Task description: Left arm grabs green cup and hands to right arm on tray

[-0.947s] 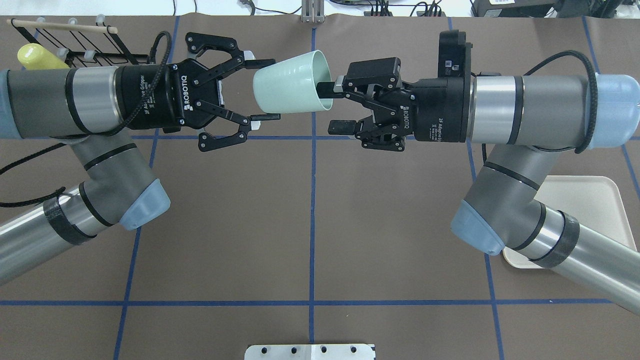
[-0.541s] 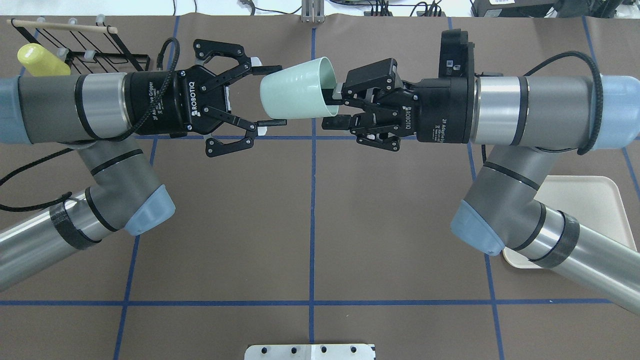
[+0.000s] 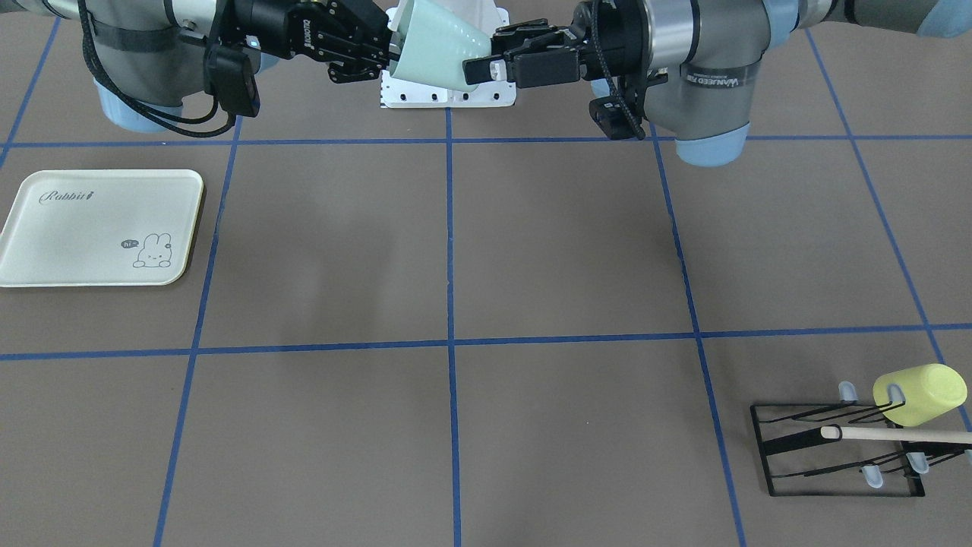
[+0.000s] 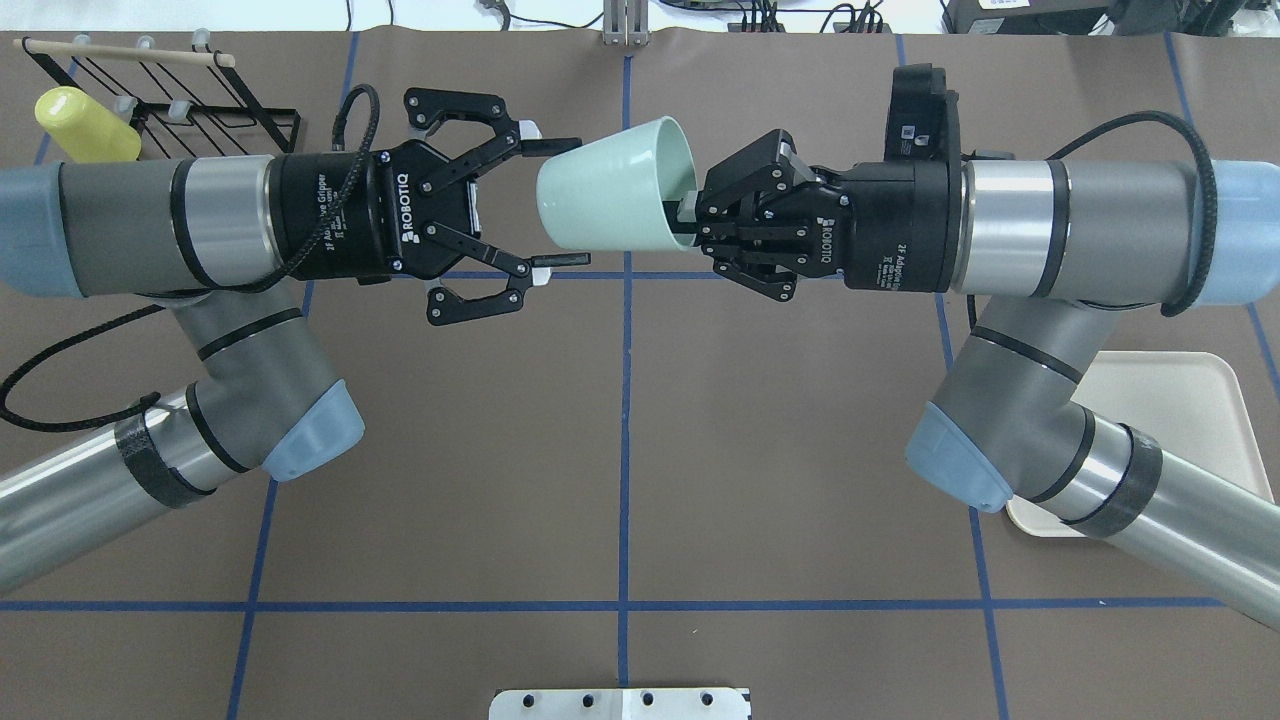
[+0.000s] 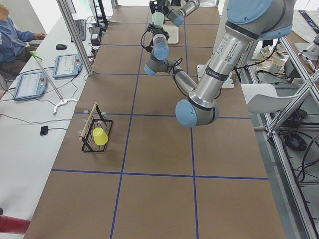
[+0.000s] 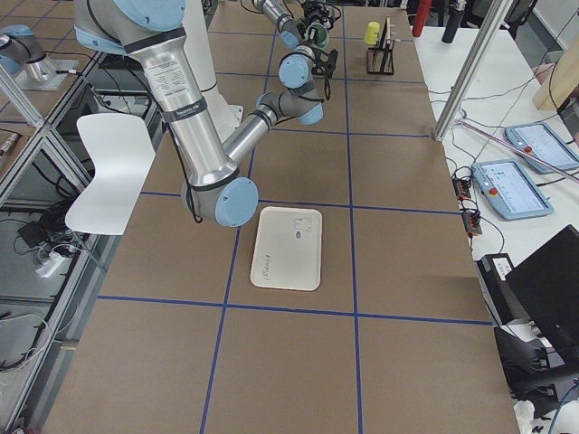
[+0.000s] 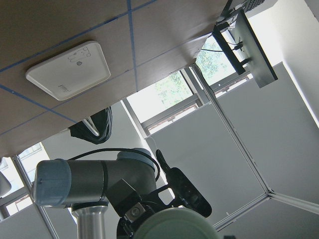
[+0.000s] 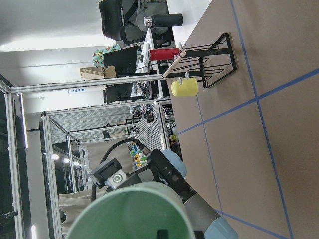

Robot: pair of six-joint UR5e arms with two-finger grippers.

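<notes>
**Handing over in mid-air: cup base faces left gripper, rim pinched by right**

Overhead view, left to right. Black wire rack [image 4: 200, 110] at the far left corner, with a yellow-green cup [image 4: 85, 125] on it; not part of the task.

Left arm [image 4: 130, 230] reaches in level. Left gripper [image 4: 565, 203] is spread wide, its fingertips straddling the base end of the green cup [image 4: 615, 185]. The lower tip is clear of the wall. The upper tip is just beside it, and I can't tell if it touches. It's gripping nothing.

Green cup is up in the air above the table [image 4: 450, 450], lying on its side. Its long axis runs along the line between the two grippers, base to the left, mouth to the right, a bit skewed.

Right gripper [image 4: 690, 222] is closed down on the cup's rim, with one finger inside the mouth and one outside. Right arm [image 4: 1100, 240] alone seems to carry it.

Tray [image 4: 1180, 400] is on the table at the far right, half hidden under the right arm and well apart from the cup.

Judgement: the coming move belongs to the right arm. The tray is on its side, so the cup travels mouth-end first away from the left fingers, which need to back off along the same axis. A rim-only pinch could let the cup swing.
</notes>
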